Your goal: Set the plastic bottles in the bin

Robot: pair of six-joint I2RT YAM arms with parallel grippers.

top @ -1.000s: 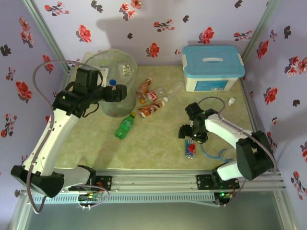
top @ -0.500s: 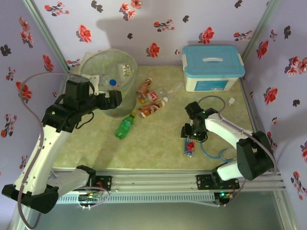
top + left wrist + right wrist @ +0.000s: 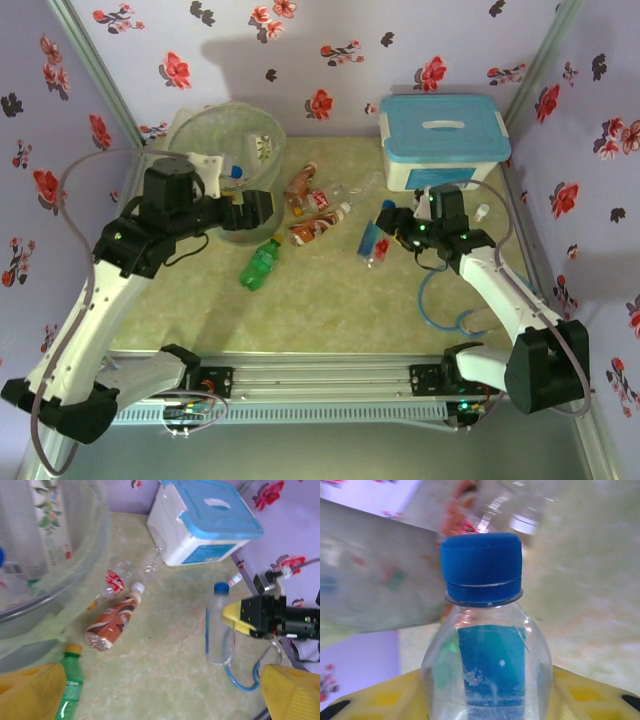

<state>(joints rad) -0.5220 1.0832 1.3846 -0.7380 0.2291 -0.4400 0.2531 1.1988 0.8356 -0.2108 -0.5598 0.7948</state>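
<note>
Grey-green bin (image 3: pixel 262 150) at the back left of the worktop (image 3: pixel 320 310), left gripper (image 3: pixel 262 204) spread wide just beside it. Near the white box (image 3: pixel 445 135), right gripper (image 3: pixel 385 232) clamped on a clear blue-capped bottle (image 3: pixel 370 240). Lying loose near the bin, green bottle (image 3: pixel 262 262) and brown bottles (image 3: pixel 318 228).

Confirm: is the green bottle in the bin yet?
No, the green bottle lies on the table, outside the bin.

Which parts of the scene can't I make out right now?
Inside the bin: top view, left arm and cloudy wall hide the bottle count.
Lower half of the held bottle: right wrist view, cut by the bottom edge.
Table beyond it: right wrist view, blurred.
Small white item by the white box: top view, too small.
</note>
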